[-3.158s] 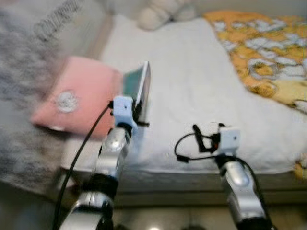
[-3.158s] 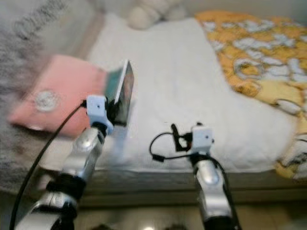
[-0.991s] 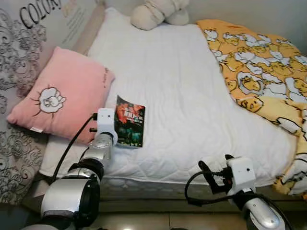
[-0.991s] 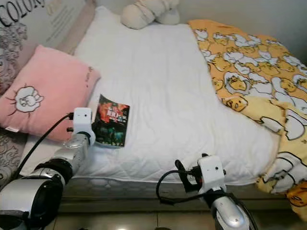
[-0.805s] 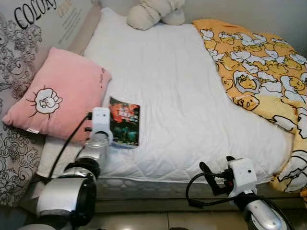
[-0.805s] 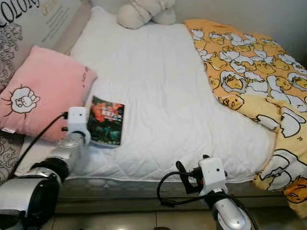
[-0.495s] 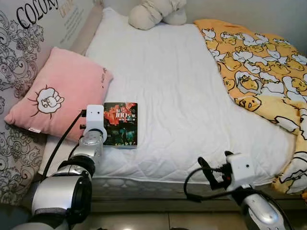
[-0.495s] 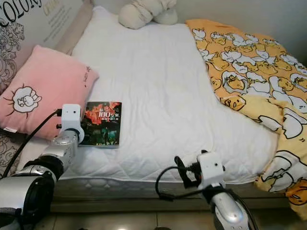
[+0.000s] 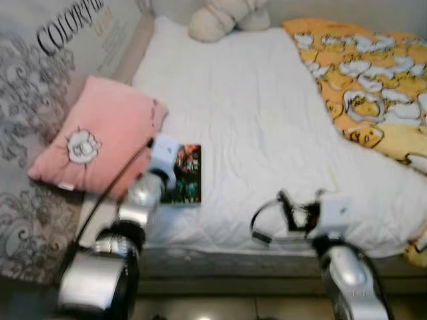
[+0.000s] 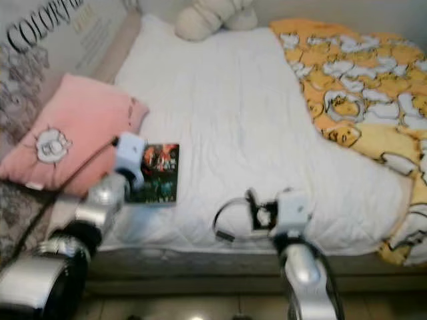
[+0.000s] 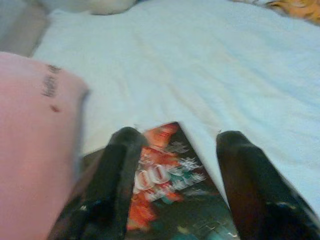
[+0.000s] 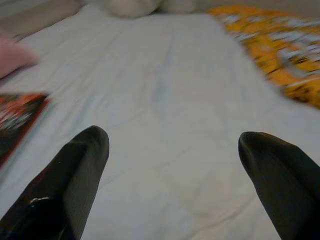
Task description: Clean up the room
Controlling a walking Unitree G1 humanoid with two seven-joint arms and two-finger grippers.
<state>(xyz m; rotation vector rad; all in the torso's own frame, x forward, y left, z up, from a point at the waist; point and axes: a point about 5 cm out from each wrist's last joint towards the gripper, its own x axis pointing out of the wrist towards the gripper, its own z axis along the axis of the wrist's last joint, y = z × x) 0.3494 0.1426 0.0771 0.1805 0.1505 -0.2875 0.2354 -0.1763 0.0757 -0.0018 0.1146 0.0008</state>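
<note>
Change since 3.2 s ago: book [image 9: 186,175], then upright in the left gripper above the bed, now lying flat on the sheet
Book: dark cover with red and white print, centre-left of the head views, just beside the pink pillow [image 9: 100,137]
Left gripper [image 11: 176,145]: fingers spread apart over the book's near end, nothing clamped between them; whether touching the cover, not discernible
Right gripper [image 12: 172,142]: lower centre of the head views, over the near edge of the mattress; fingers wide apart, holding nothing
Bed sheet [image 9: 247,100]: white, quilted, middle of the frame
Pink pillow: centre-left, small white cartoon patch on its face
Blanket [image 9: 360,80]: orange and yellow, cartoon print, upper right
Plush toy [image 9: 217,19]: cream, top centre, at the far end of the bed
Wall panel [image 9: 60,40]: upper left, dark lettering and grey scrollwork
</note>
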